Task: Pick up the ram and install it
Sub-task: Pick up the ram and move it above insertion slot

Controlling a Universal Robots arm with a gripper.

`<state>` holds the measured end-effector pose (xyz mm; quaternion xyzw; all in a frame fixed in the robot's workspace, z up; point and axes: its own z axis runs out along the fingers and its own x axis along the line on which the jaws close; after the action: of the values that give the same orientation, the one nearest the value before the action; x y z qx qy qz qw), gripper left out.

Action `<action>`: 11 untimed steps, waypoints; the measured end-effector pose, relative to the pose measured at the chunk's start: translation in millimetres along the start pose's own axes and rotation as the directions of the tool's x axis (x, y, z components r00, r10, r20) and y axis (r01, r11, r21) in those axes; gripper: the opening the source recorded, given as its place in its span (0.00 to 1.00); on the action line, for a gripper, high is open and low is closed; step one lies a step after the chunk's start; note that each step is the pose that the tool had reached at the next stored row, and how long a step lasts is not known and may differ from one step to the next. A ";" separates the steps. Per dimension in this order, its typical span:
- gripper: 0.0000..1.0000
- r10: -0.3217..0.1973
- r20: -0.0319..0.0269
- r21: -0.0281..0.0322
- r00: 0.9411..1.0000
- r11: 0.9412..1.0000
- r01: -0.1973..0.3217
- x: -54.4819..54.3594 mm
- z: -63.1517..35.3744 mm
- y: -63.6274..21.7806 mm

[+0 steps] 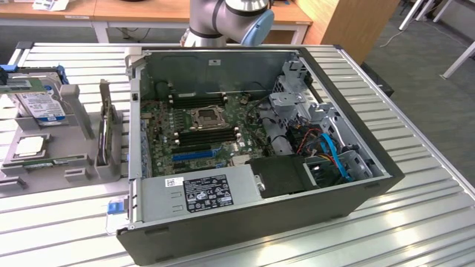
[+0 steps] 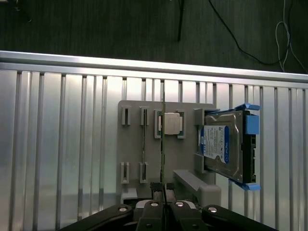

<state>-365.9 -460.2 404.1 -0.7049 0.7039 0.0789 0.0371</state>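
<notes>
The ram (image 1: 52, 162), a thin green stick, is in my gripper above the grey holder tray (image 1: 74, 105) on the exterior view's left, beside the open computer case (image 1: 260, 222). In the wrist view the ram (image 2: 144, 144) appears edge-on over the tray (image 2: 134, 144), seen from above. My gripper (image 2: 163, 188) hangs high over the tray with its jaws shut on the ram. It lines up with the held ram, a little to one side of another ram stick in the tray. The arm (image 1: 226, 19) rises behind the case.
The tray also holds a hard drive (image 2: 226, 147), a processor chip (image 2: 172, 123) and an expansion card (image 1: 108, 128). Inside the case, the motherboard (image 1: 200, 125) has black memory slots (image 1: 208, 133) beside the processor socket. Everything stands on a slatted metal table (image 1: 415, 222).
</notes>
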 end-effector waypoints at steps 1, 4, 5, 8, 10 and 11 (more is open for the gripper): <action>0.12 0.000 0.000 0.000 1.000 1.000 0.000 0.0 0.0 0.0; 0.12 0.000 0.000 0.000 1.000 1.000 0.000 0.0 0.0 0.0; 0.12 0.000 0.000 0.000 1.000 1.000 0.000 0.0 0.0 0.0; 0.12 0.000 -0.001 0.000 1.000 1.000 0.000 0.1 0.0 0.0; 0.12 0.001 -0.010 -0.002 1.000 1.000 -0.001 0.0 0.0 -0.1; 0.12 0.002 -0.016 -0.004 1.000 1.000 -0.002 0.0 0.0 -0.1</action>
<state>-365.8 -460.2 404.1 -0.7050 0.7046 0.0745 0.0299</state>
